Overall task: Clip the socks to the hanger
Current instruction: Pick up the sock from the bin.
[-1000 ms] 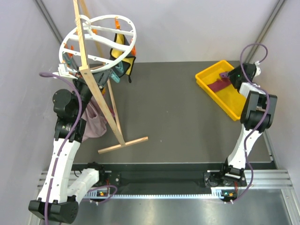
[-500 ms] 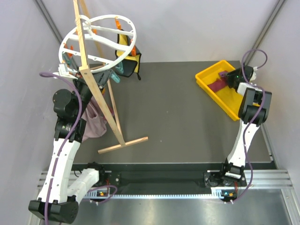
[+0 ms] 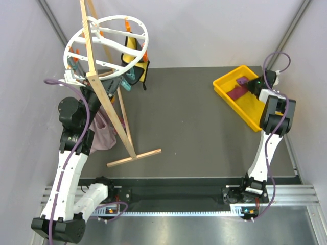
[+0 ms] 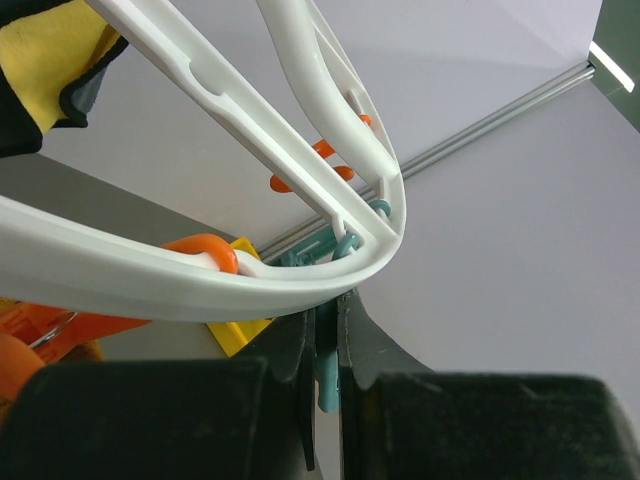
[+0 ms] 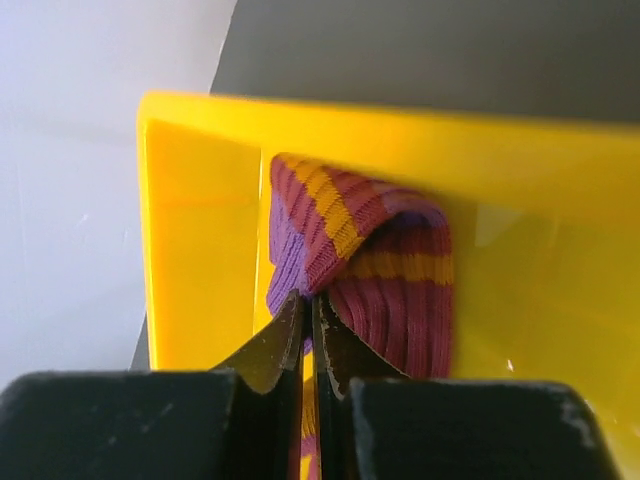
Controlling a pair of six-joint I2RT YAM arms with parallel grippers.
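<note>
The white wheel-shaped hanger (image 3: 110,33) hangs on the wooden stand at the back left. My left gripper (image 3: 76,76) is under its rim (image 4: 200,290), shut on a teal clip (image 4: 328,375) that hangs from the rim, the jaws (image 4: 322,320) pressing on both sides of it. A maroon-purple sock with orange stripes (image 3: 237,92) lies bunched in the yellow tray (image 3: 250,109) at the back right. My right gripper (image 3: 253,87) reaches into the tray, and its jaws (image 5: 313,305) are pinched together on a fold of the sock (image 5: 390,290). I see only this one sock.
A light wooden stand (image 3: 122,122) leans across the left of the table, its foot bar (image 3: 134,158) on the dark mat. A pale mauve cloth (image 3: 102,132) hangs beside my left arm. A yellow-and-black garment (image 3: 135,58) and orange clips (image 4: 320,150) hang from the hanger.
My right gripper has closed from open to shut on the sock and sits a little deeper in the tray. The yellow-and-black garment swings slightly. The left arm has not moved.
</note>
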